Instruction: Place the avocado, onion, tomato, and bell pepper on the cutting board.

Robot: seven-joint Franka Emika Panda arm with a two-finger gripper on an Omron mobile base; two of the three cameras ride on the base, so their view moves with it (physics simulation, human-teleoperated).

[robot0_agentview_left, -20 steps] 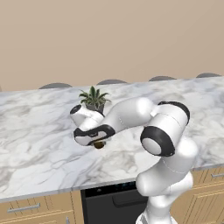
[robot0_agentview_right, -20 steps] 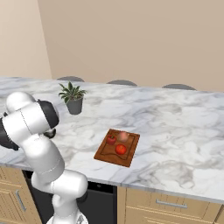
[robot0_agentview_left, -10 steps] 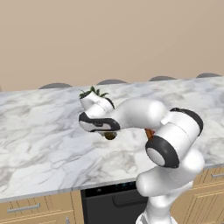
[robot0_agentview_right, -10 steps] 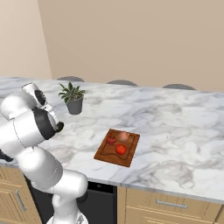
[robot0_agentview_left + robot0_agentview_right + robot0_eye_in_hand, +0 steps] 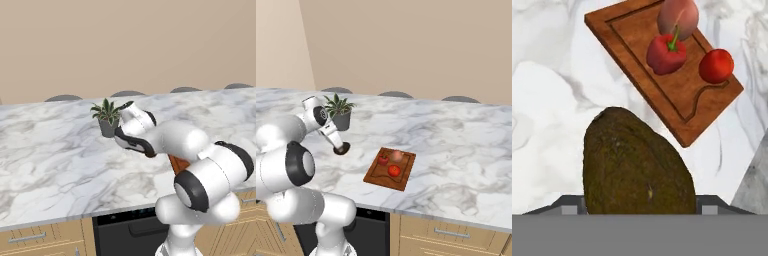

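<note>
Counter: I see the marble countertop (image 5: 456, 150) running across both base views, pale with grey veining, cabinets and a dark appliance front below its near edge.
Arm: my arm bends low over the counter, with the hand held above the marble just in front of the potted plant (image 5: 339, 111).
Cutting board: the cutting board (image 5: 376, 172) lies flat on the marble, apart from the hand and on its right in the right base view. In the hand view it sits skewed across the upper frame, its long axis running from upper left to lower right, a groove tracing its rim.
Avocado: the avocado (image 5: 634, 167) is in my grip, off the board and over bare marble short of the board's near corner. Its long axis runs up the hand view, the narrower end pointing up and slightly left, toward the board. In the right base view it is a dark lump (image 5: 342, 148) at the hand's tip.
Gripper: the gripper (image 5: 338, 145) is closed around the avocado, jaws partly apart to its width; the fruit hides the fingertips.
Bell pepper: the bell pepper (image 5: 666, 54) stands on the board, green stem pointing up toward the onion.
Onion: the onion (image 5: 679, 17) is at the board's far end, close to the pepper's stem side.
Tomato: the tomato (image 5: 716, 66) sits on the board near its right-hand edge, beside the pepper, not touching it.
</note>
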